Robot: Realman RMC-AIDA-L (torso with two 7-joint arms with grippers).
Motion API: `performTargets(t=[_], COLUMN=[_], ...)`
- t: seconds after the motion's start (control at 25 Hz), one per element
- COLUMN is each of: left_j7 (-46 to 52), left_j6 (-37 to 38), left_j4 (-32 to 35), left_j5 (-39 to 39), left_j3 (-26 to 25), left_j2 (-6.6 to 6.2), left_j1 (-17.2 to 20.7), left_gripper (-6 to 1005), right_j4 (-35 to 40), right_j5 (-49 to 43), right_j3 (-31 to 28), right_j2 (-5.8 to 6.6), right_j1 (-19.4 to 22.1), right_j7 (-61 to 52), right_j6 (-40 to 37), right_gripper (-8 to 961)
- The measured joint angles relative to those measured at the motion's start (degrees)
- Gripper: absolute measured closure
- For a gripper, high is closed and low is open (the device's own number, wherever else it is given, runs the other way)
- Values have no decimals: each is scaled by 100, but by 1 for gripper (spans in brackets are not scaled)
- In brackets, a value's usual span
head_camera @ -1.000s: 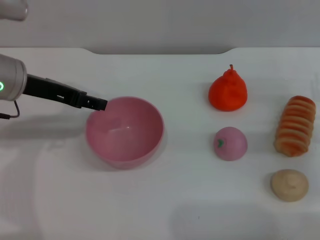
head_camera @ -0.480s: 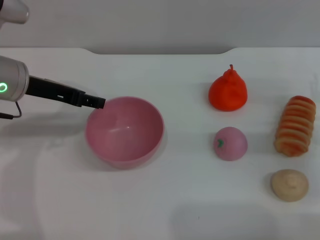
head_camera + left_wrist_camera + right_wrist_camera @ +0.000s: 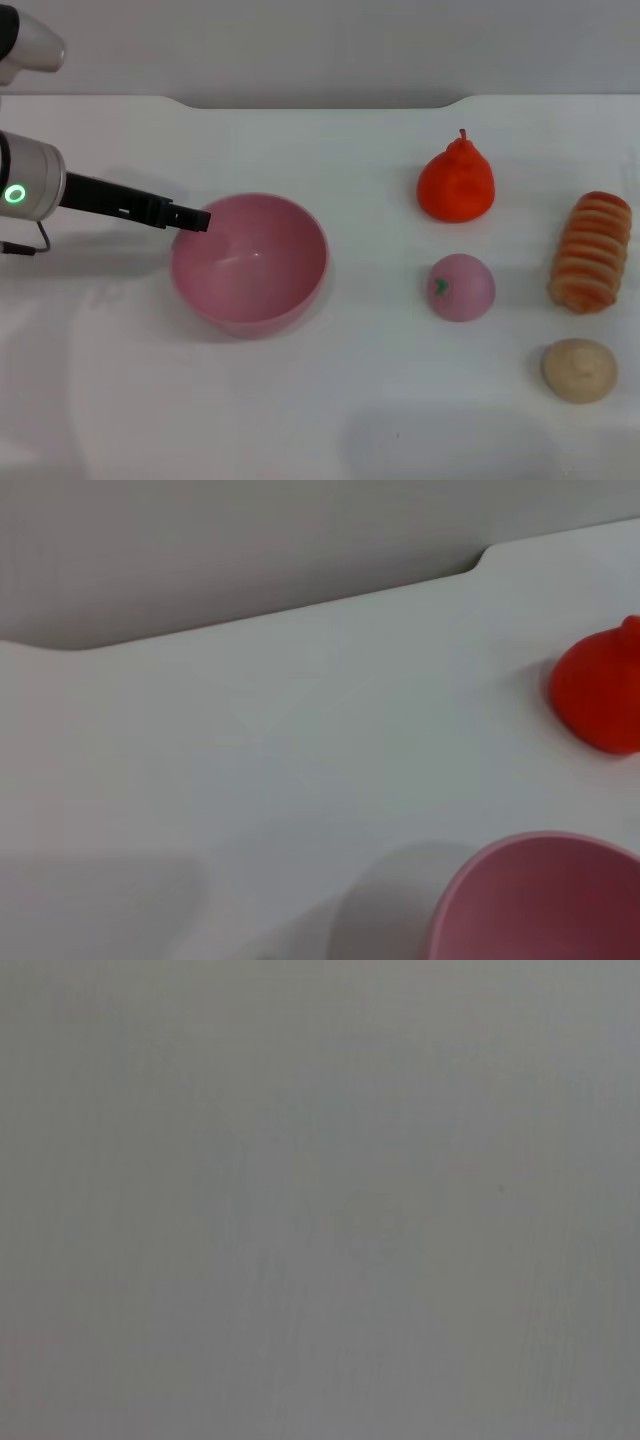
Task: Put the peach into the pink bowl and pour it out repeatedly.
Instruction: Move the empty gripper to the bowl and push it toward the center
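Head view shows the left gripper [image 3: 198,218] reaching in from the robot's left on a thin dark arm, its tip at the left rim of the pink bowl [image 3: 249,262]; whether the tip touches the rim or sits just above it cannot be told, and whether the fingers are apart or together cannot be told either. The bowl stands upright on the white table [image 3: 320,400], with nothing visible inside it; the peach [image 3: 461,286] lies on the table well to the right of the bowl, its small green stem mark turned toward the bowl. Behind the peach, farther from the robot, sits the orange-red pear-shaped fruit [image 3: 455,182]; to the right of the peach lies a ridged orange-and-cream bread roll [image 3: 591,252], and nearer the robot, below that roll, rests a beige round bun [image 3: 578,369]; all four are apart from one another.

Left wrist view takes in part of the bowl's rim [image 3: 540,895] and its shadow on the table, with an edge of the pear-shaped fruit [image 3: 600,695] farther off near the table's back edge. Right wrist view is a plain grey field in which nothing can be made out; the right gripper appears in no view.
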State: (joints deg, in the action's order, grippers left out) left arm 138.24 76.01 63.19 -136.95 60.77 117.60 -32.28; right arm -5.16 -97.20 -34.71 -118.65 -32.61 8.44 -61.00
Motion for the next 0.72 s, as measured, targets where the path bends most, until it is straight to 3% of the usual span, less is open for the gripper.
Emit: performTargets(t=[0.72], left_j7=[2], left_j6=[-386], left_j4=[-487], left_j5=[-9], left_j3=[162], left_j2=[0], left_j1=[-88], left_gripper=[319], right_j4=[-2], right_j5=[0], right_j3=[295], right_j2=[15], right_j1=[-60], right_j7=[48], right_j6=[-48], right_gripper=[390])
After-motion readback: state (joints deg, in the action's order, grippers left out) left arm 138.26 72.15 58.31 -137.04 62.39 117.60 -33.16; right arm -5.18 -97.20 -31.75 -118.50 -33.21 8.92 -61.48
